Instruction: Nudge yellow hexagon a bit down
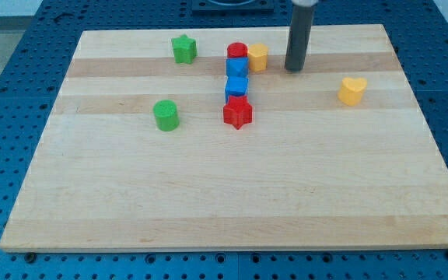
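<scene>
The yellow hexagon point(257, 57) sits near the view's top, touching the right side of a red cylinder point(237, 51) and a blue block point(236, 68). My tip point(294, 68) rests on the board to the right of the yellow hexagon, a short gap away and slightly lower. The rod rises straight up out of the view's top.
A second blue block point(237, 86) and a red star point(238, 113) continue the column downward. A green star point(183, 49) is at the top left, a green cylinder point(166, 115) at the left, a yellow heart point(352, 90) at the right. The wooden board point(224, 202) lies on a blue perforated table.
</scene>
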Available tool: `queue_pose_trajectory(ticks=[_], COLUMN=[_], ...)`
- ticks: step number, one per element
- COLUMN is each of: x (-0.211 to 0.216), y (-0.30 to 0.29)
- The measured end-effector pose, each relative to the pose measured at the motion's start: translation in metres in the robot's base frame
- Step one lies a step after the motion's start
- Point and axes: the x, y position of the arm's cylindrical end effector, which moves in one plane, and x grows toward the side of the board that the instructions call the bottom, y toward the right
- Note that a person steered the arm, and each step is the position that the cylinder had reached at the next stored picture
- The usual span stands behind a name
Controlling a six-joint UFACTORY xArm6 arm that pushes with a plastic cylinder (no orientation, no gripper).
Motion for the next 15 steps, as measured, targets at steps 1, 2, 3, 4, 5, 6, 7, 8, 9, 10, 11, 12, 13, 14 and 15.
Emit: queue_pose_trajectory(ticks=[1,2,3,4,5,6,7,8,9,10,11,12,13,14,15], x=[-0.033,-0.065,-0.073,-0.083,-0.085,-0.090,-0.090,-0.090,-0.090,-0.091,-0.085,-0.084,-0.084,-0.084,-0.084], y=[0.007,0.007,-0.003,-0.022,-0.022,-0.024,-0.029,-0.029,-0.029,-0.029,-0.029,-0.033,-0.053,-0.066,-0.066])
